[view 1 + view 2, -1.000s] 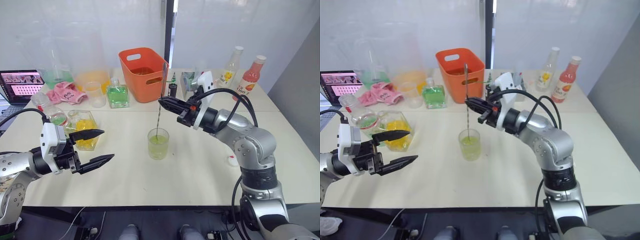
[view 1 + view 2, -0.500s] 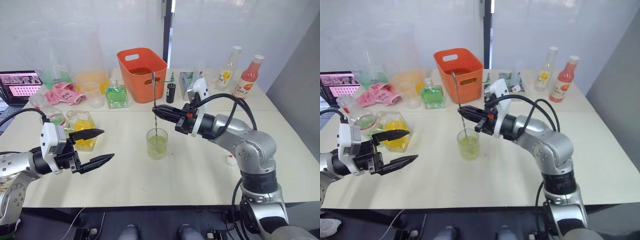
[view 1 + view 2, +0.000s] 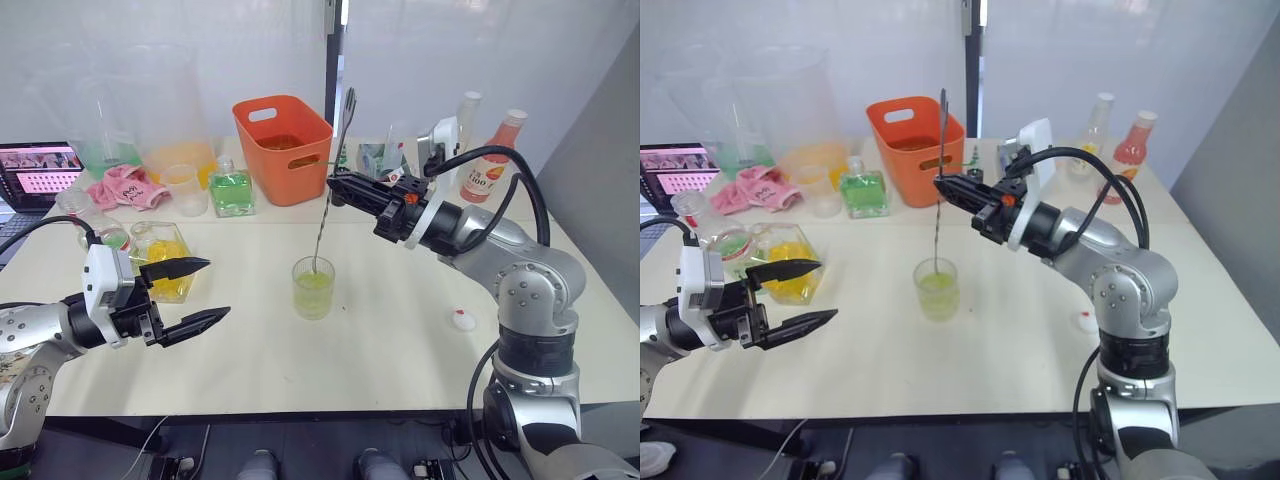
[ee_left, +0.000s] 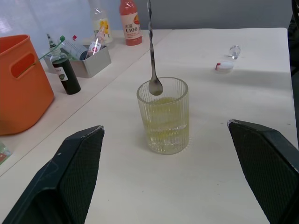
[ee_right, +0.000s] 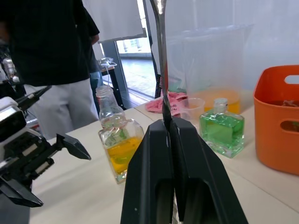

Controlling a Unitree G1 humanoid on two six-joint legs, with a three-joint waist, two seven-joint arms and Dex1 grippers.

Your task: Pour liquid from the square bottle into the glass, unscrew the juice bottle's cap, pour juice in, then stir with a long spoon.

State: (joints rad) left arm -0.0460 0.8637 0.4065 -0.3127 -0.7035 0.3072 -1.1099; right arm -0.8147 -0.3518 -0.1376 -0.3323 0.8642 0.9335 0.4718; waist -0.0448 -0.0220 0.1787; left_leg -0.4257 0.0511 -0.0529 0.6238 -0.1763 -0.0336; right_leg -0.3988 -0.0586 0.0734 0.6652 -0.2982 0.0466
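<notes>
The red bottle [image 4: 129,21] at the far side of the table [image 3: 400,340] has "100" on its label. The clear bottle [image 4: 98,20] next to it has a yellow picture on its label, too small to read.

The right gripper [image 3: 333,188] reaches out from a bent arm, up above the table. Its two black fingers [image 5: 152,158] are squeezed tight on the long spoon [image 3: 325,215]. The spoon is thin, shiny metal with a twisty stem. It leans a little and hangs down from the gripper. Its tiny bowl sits just inside the top of the glass [image 3: 313,288], right below the gripper.

The glass is small and clear with ridged sides. It holds pale yellow-green drink.

The left gripper [image 3: 195,295] is held low over the table, off to one side of the glass. Its two pointy black fingers [image 3: 176,267] are spread wide apart and hold nothing.

The square bottle [image 3: 166,262] with yellow liquid stands just behind the left gripper. The small white cap [image 3: 463,319] lies flat on the table under the right arm.

An orange plastic basket [image 3: 283,145] stands beyond the right gripper. A green square bottle [image 3: 234,188] stands beside the basket.
</notes>
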